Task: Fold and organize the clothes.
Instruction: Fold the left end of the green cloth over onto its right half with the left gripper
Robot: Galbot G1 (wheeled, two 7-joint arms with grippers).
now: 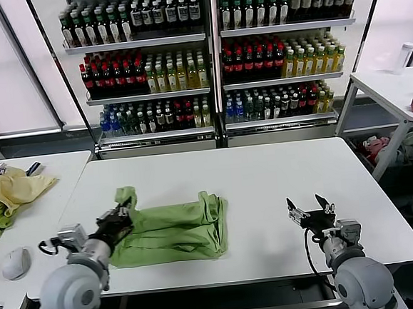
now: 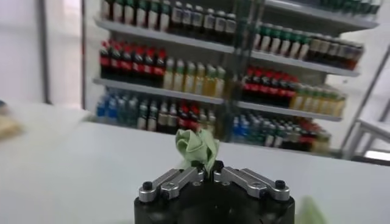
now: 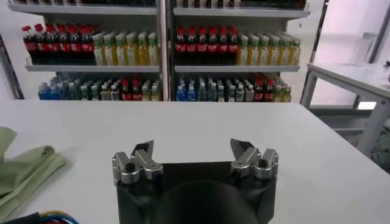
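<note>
Head view shows the shirt (image 1: 173, 232) lying partly folded on the white table (image 1: 266, 185), lower centre-left of the frame. At its left end the left gripper (image 1: 123, 211) has its jaws closed on a raised bunch of the green cloth. The right gripper (image 1: 311, 207) is at the lower right, jaws wide apart, holding nothing, well apart from the shirt.

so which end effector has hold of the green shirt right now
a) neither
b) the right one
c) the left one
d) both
c: the left end effector is shut on a bunched edge of the green shirt, lifting it at the shirt's left end, while the right end effector hangs open above bare white table, apart from the cloth.
</note>
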